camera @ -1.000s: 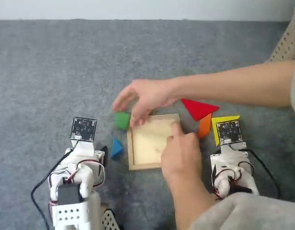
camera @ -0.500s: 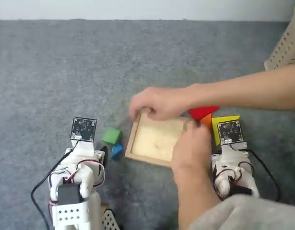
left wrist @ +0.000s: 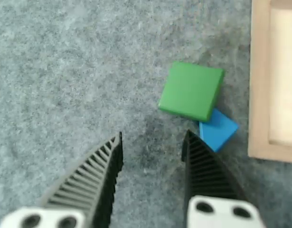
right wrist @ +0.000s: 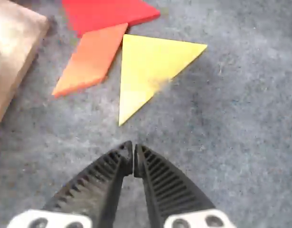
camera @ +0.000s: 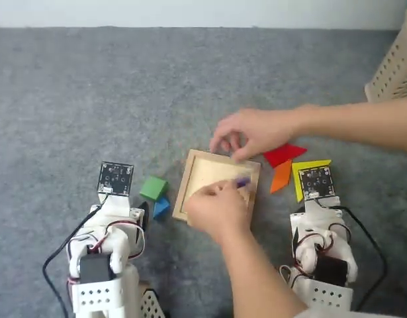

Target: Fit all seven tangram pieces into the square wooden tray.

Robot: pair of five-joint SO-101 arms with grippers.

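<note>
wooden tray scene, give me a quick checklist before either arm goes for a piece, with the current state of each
1. wooden tray free of hands: not ok; a person's far hand is at its far rim, and the near hand covers its inside.
2. left gripper open: ok, over the carpet near the green square.
3. green square separate from the blue piece: not ok, they touch.
4. right gripper open: not ok, shut, near the yellow triangle.
5. red triangle, orange piece and yellow triangle spaced apart: not ok, packed together.
6. all seven pieces accounted for: cannot tell; the near hand hides the tray's inside.
</note>
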